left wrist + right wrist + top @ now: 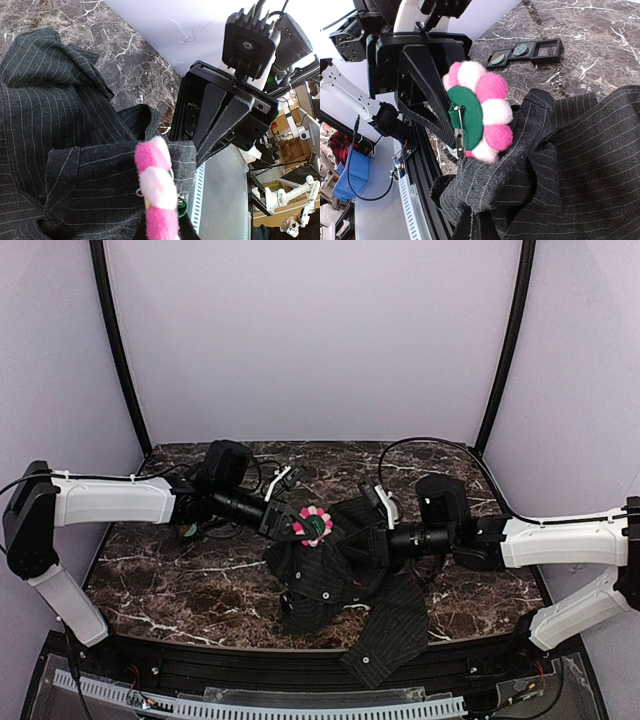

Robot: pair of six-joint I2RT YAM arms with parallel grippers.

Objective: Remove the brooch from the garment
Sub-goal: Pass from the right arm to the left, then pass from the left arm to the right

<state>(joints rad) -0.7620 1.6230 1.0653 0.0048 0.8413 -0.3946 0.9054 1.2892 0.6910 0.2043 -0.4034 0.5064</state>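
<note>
Since the brooch (312, 526) is pinched by the narrow left fingers (427, 95) on a raised shirt (330, 580) fold clamped by the shut right fingers (215, 117), cloth could be torn if pulled apart with the pin (459, 131) fastened.

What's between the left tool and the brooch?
Nothing visible: the left tool is closed on the brooch at its green disc. The pinstriped shirt bunches on the brooch's other side, pinched by the right tool.
</note>
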